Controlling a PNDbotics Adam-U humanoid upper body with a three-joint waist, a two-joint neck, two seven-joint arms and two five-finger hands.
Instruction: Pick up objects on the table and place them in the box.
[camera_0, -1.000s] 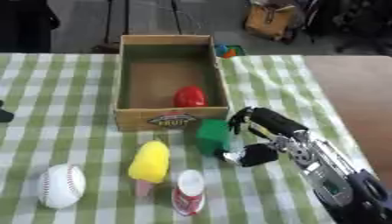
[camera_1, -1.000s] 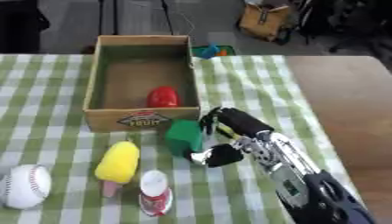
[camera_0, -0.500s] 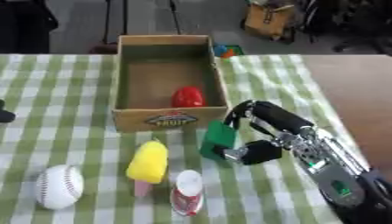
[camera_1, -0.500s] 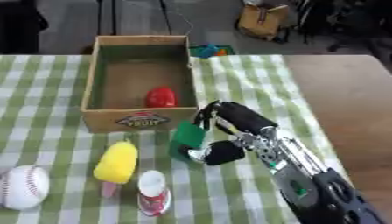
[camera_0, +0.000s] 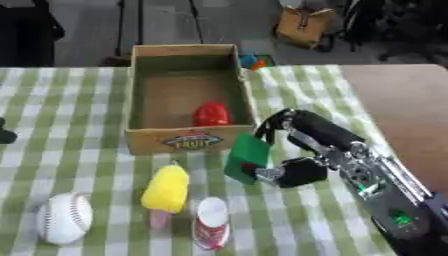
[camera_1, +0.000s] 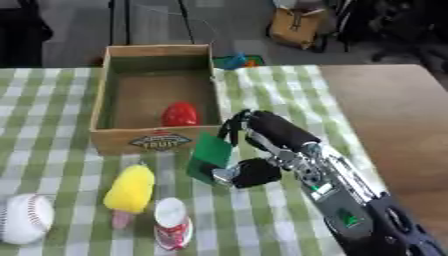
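My right hand (camera_0: 302, 150) reaches in from the lower right and is shut on a green block (camera_0: 246, 157), which is tilted and held just above the cloth in front of the box's right corner. The cardboard box (camera_0: 189, 138) stands at the middle back with a red object (camera_0: 211, 113) inside. A yellow ice lolly (camera_0: 166, 190), a white baseball (camera_0: 64, 218) and a small red-and-white cup (camera_0: 211, 223) lie on the cloth in front. A dark bit of my left hand (camera_0: 5, 134) shows at the left edge.
The table wears a green-and-white checked cloth (camera_0: 79, 105); bare brown tabletop (camera_0: 398, 100) runs along the right. Small blue and orange things (camera_0: 252, 62) lie behind the box. A brown bag (camera_0: 304, 25) stands on the floor beyond.
My right hand has closed round the green block, tilted it and lifted it a little toward the box. The other objects lie where they were.
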